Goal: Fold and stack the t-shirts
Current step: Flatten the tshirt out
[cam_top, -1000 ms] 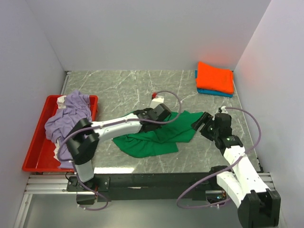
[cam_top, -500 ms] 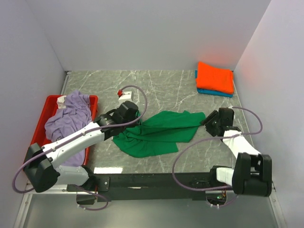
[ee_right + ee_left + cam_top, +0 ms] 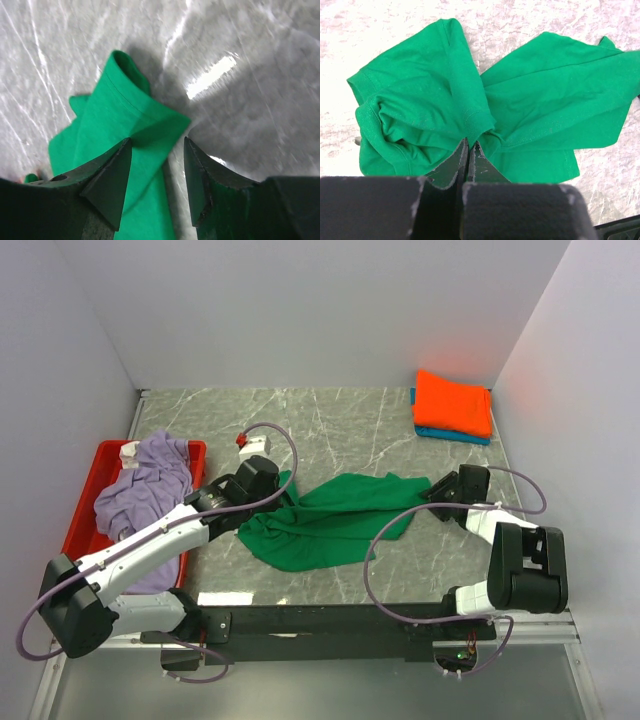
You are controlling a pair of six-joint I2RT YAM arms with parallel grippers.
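The green t-shirt point(image 3: 335, 520) lies crumpled in the middle of the marble table. My left gripper point(image 3: 282, 488) is shut on a fold of its upper left part; the left wrist view shows the jaws pinched on the green t-shirt point(image 3: 445, 110). My right gripper point(image 3: 432, 492) is open at the shirt's right corner, with the green t-shirt corner point(image 3: 135, 125) lying between and below the jaws. The orange t-shirt point(image 3: 453, 403) lies folded on the blue t-shirt point(image 3: 455, 434) at the back right. The lavender t-shirt point(image 3: 148, 485) lies heaped in the tray.
A red plastic tray point(image 3: 80, 560) stands at the left edge of the table. White walls close the table on the left, back and right. The black rail of the arm bases runs along the near edge.
My left gripper has pulled the green shirt's fold to the left, from mid-table towards the tray. My right arm has swung its elbow back and the gripper has come down to the shirt's right corner.
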